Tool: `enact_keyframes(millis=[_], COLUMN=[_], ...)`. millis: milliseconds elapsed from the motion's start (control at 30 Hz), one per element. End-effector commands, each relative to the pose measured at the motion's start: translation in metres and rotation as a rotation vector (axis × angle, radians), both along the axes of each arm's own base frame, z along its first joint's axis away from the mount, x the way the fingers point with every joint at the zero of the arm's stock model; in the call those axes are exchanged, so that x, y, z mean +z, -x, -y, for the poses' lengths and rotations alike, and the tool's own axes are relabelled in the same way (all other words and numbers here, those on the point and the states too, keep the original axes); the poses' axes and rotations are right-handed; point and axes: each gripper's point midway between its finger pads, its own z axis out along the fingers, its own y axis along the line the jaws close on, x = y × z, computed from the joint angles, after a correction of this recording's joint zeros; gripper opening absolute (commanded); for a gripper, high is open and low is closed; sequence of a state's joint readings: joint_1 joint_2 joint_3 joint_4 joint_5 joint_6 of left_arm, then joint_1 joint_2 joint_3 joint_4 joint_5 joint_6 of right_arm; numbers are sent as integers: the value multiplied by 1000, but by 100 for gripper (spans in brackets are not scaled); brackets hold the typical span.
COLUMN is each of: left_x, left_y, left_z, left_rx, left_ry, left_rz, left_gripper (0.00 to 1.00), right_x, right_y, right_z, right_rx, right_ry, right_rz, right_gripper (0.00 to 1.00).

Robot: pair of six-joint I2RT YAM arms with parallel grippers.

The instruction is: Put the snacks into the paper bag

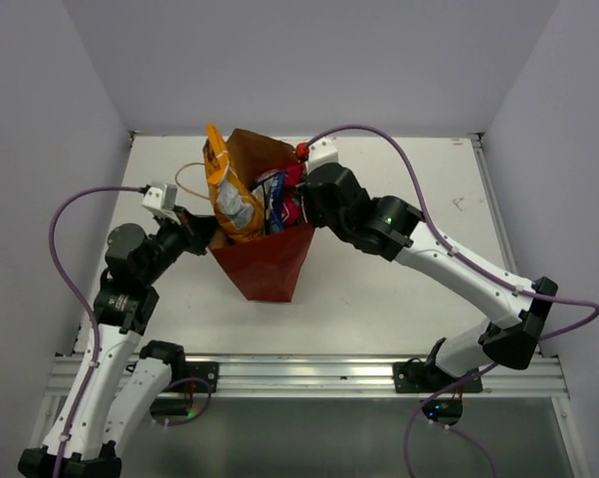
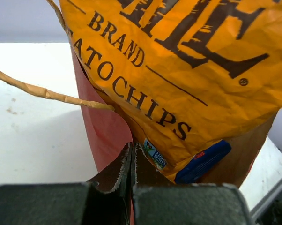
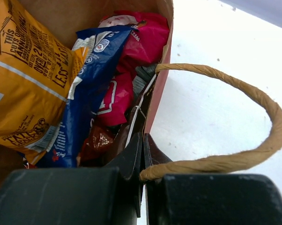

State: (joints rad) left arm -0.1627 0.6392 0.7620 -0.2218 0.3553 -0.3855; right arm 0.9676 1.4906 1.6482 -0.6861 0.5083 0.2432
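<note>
Fingers of the left hand are squeezed shut on the left rim of the paper bag. The right hand is shut too, pinching the bag's right rim. A string handle loops out just beside it. The bag stands up on the white worktop between both hands. The snacks sit inside it. An orange-yellow packet sticks up out of the top. A blue-and-white packet leans beside it. Next come a pink packet and a red packet. A dark brown packet lies lower down.
</note>
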Motion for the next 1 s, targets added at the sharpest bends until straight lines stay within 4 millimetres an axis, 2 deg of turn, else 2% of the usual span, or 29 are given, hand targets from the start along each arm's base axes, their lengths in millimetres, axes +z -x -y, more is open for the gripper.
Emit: enact_keyframes(millis=[0,100,133,167,200,233,333,400,433,467,500,567,667,767,833,867,967], left_x=[15,-5,-18,-18,-23,-37,-36,-31,-23,-16,-20,-8,9,21,23,25,11], left_y=[4,2,3,5,-2,15,26,25,22,21,17,18,16,12,10,10,11], left_z=[31,61,84,98,100,135,163,158,148,142,131,118,99,89,89,90,102], left_rx=[-128,-151,-162,-169,-96,-175,-198,-176,-133,-107,-58,-16,57,108,115,112,67], left_ry=[91,60,33,13,-29,-72,-93,-86,-79,-82,-122,-124,-124,-129,-140,-139,-159], left_rz=[118,88,55,55,56,27,25,47,62,70,57,67,86,104,105,107,83], left_gripper=[0,0,0,0,0,0,0,0,0,0,0,0,0,0,0,0,0], right_x=[-9,-24,-23,-28,-30,-32,-42,-41,-40,-31,-26,-12,-2,-8,-15,-25,-39], right_y=[-3,-1,-1,-2,-3,-3,-5,-4,-3,-2,-2,-3,-3,-3,-2,0,1], right_z=[25,36,39,44,47,50,61,69,71,75,77,82,84,83,83,83,86], right_rx=[-81,-106,-114,-123,-129,-136,-148,-159,-159,-163,-167,-171,-170,-166,-170,-169,-178], right_ry=[37,48,41,44,41,32,27,23,26,13,10,7,11,21,19,33,51], right_rz=[37,15,14,4,-3,-14,-43,-38,-33,-15,-3,23,36,21,7,-8,-26], right_gripper=[0,0,0,0,0,0,0,0,0,0,0,0,0,0,0,0,0])
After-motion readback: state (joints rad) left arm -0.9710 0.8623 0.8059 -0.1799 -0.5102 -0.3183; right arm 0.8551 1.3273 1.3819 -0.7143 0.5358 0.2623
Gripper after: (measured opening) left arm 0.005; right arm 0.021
